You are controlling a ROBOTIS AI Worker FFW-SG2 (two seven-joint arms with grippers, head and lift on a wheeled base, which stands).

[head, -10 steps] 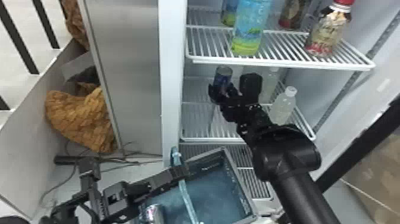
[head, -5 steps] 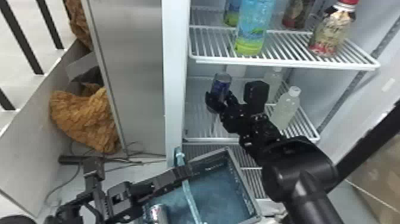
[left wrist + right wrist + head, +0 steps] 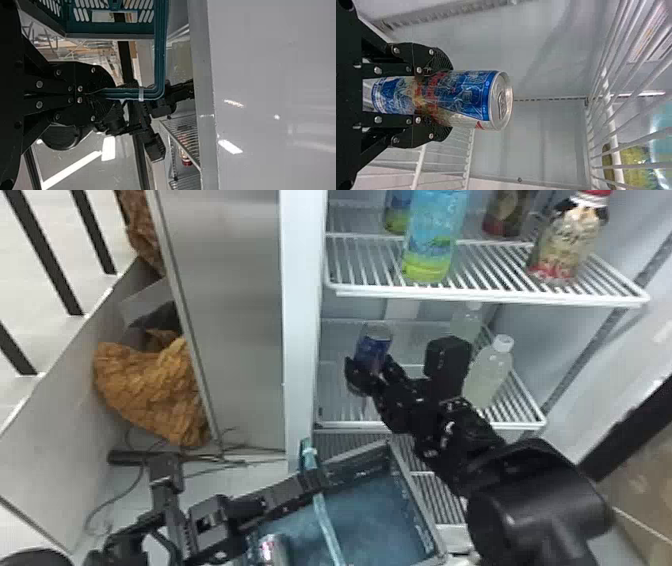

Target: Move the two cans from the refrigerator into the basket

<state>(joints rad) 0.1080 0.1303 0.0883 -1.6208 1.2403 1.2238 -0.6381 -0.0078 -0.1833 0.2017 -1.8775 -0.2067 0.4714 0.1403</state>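
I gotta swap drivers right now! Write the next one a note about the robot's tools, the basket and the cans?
Left tool: shut on the handle of the basket.
Right tool: shut on the blue can, inside the refrigerator.
Done: the other can is in the basket.
To do: bring the blue can out and put it in too.

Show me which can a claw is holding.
The can inside the refrigerator, gripped by the right claw; the other can is in the basket.
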